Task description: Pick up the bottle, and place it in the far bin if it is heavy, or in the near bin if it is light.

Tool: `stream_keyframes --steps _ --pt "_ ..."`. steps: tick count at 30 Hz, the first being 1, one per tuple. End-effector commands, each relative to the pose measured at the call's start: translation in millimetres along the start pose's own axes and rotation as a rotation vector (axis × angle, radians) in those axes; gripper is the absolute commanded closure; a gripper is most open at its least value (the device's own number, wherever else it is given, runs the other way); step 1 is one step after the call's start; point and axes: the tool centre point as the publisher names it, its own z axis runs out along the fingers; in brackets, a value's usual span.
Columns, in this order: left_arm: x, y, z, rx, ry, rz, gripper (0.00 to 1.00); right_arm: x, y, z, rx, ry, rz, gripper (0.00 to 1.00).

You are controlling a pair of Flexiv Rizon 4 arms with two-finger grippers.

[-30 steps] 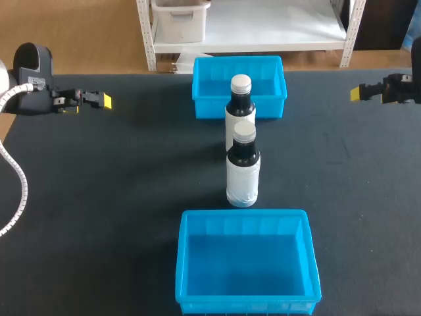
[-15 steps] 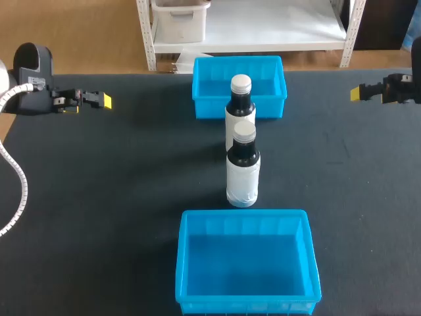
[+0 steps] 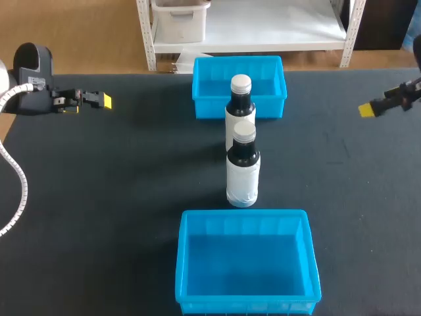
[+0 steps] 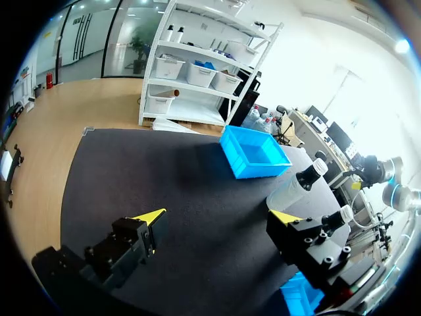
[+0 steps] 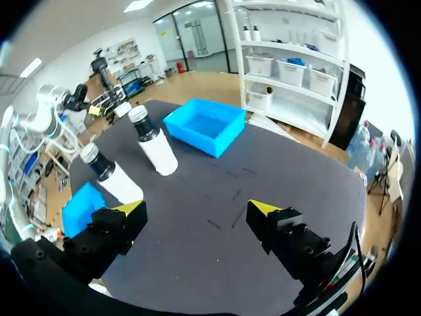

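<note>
Two dark bottles with white labels and white caps stand in a row at the table's middle: the far bottle [image 3: 240, 105] just in front of the far blue bin [image 3: 205, 105], the near bottle [image 3: 243, 170] a little behind the near blue bin [image 3: 243, 214]. My left gripper [image 3: 104, 101] hovers at the far left, open and empty [image 4: 220, 217], with both bottles [image 4: 296, 187] off beyond one finger. My right gripper [image 3: 368, 109] hangs at the far right, open and empty [image 5: 197, 207], well apart from the bottles [image 5: 154, 141].
Both bins look empty, and the far bin [image 5: 204, 125] and the near bin [image 5: 82, 204] also show in the right wrist view. Bare dark mat [image 3: 131, 184] stretches between each gripper and the bottles.
My right gripper has shifted slightly toward the near side and tilted. The left arm, bottles and bins have not moved.
</note>
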Motion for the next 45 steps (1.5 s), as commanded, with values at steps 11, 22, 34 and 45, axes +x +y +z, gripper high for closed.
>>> stream_keyframes --steps 11,22,34,45 --pt "0.0 0.0 0 0.000 0.000 0.000 0.00 -6 -3 1 -0.437 0.152 -0.452 0.00" --pt "0.0 0.0 0 0.000 0.000 0.000 0.00 -13 58 34 -0.504 -0.049 -0.696 0.00" --pt "0.0 0.0 0 0.000 0.000 0.000 0.00 -13 111 71 -0.502 -0.117 -0.698 0.00" --pt "0.0 0.0 0 0.000 0.000 0.000 0.00 -19 157 97 -0.445 -0.156 -0.608 0.00"
